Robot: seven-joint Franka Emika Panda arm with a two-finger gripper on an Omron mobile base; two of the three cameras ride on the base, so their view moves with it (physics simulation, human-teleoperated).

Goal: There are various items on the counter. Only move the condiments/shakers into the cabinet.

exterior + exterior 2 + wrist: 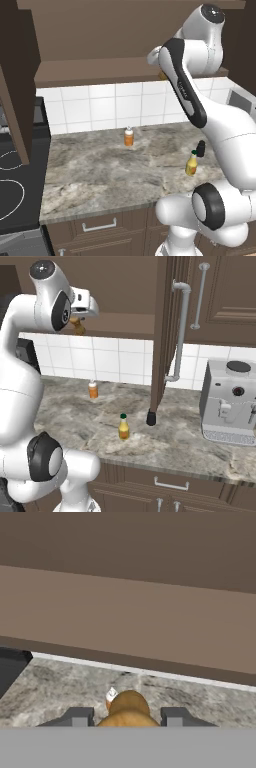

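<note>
Currently transporting: gripper clenched on the brown wooden shaker, raised at the front lip of the cabinet shelf. Judged next: advance over the shelf, lower, release. On the counter below: yellow squeeze bottle, black shaker, orange bottle farther back. Visible part of the shelf holds nothing.

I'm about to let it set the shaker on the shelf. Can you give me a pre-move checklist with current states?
1. Gripper shut on the brown wooden shaker: ok.
2. Cabinet door open: ok.
3. Cabinet shelf bare ahead of the hand: ok.
4. Shaker bottom above the shelf edge: cannot tell.
5. Yellow squeeze bottle and black shaker stored: not ok, both on the counter.
</note>
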